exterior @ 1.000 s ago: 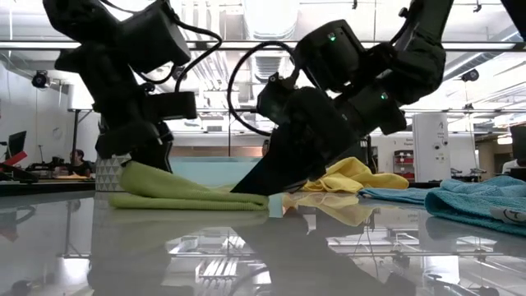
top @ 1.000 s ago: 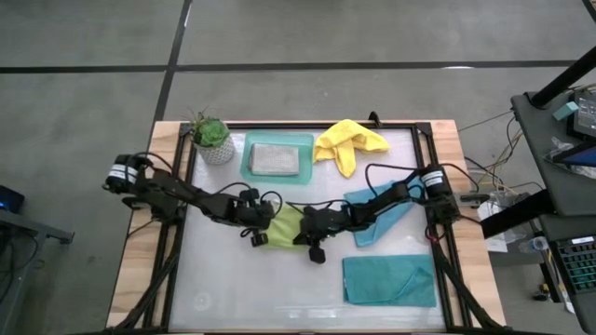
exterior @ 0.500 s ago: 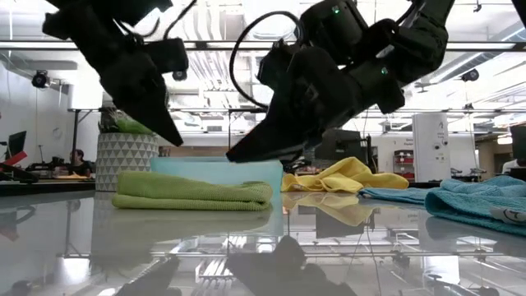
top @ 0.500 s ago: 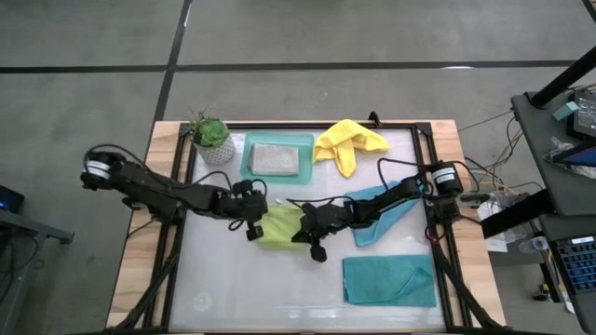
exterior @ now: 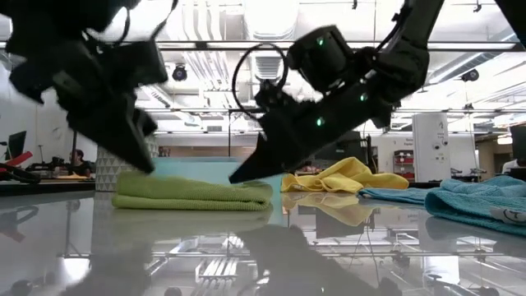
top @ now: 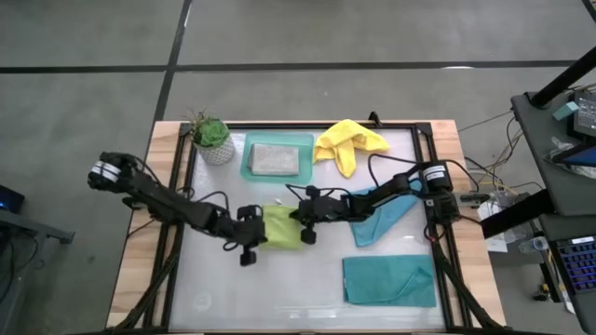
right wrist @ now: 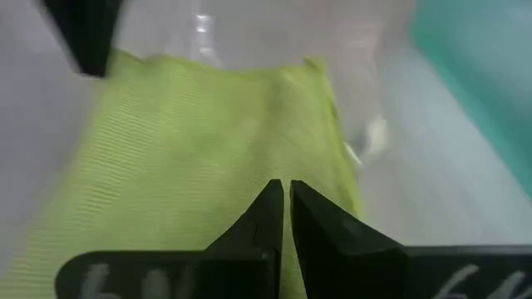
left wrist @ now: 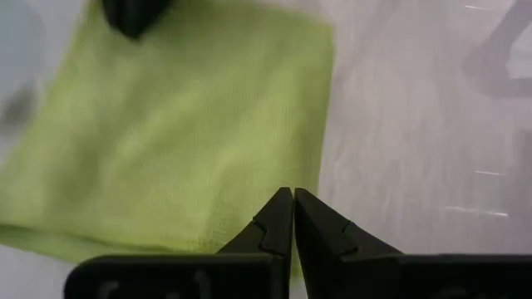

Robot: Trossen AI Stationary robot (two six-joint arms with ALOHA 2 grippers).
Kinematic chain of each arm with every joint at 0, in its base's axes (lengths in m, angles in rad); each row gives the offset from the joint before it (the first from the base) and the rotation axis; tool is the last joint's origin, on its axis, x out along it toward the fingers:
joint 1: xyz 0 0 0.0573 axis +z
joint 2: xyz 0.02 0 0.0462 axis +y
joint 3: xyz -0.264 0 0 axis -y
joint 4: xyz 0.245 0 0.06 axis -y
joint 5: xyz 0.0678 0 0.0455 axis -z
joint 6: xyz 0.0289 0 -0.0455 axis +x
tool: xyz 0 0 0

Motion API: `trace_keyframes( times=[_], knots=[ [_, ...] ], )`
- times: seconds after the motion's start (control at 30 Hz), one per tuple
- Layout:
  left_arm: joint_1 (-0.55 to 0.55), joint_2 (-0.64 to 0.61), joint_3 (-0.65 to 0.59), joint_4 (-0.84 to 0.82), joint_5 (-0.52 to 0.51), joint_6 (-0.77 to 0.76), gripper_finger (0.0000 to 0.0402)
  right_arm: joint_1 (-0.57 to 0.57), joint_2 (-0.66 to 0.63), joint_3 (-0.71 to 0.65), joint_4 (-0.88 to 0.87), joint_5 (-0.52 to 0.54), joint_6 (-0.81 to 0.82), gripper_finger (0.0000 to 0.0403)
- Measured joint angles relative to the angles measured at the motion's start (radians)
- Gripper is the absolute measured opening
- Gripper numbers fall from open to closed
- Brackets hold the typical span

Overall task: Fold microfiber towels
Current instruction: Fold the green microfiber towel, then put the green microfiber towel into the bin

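Towel, lime green [top: 282, 226], lies folded between both clenched, empty pincers, left [top: 250, 237] and right [top: 304, 220]. Teal towel [top: 380, 212] lies under the right arm; tray [top: 277, 158] and plant [top: 210, 138] sit beyond.

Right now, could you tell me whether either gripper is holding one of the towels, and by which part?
Nothing is held. The left gripper and the right gripper are both shut on nothing, above opposite sides of the folded lime green towel.
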Motion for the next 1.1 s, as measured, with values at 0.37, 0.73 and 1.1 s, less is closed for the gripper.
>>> trace_keyframes(
  times=[0.37, 0.73, 1.1],
  knots=[
    [0.000, 0.108, 0.001, 0.012, 0.041, -0.059, 0.0001, -0.018, 0.014, 0.000, -0.044, 0.004, 0.026, 0.0018],
    [0.000, 0.018, 0.001, -0.005, 0.058, -0.060, 0.0001, -0.014, -0.072, -0.001, -0.096, -0.072, 0.093, 0.0018],
    [0.014, -0.090, -0.001, -0.037, 0.051, -0.229, 0.0052, -0.005, -0.116, 0.041, -0.175, -0.367, 0.534, 0.0060]
  ],
)
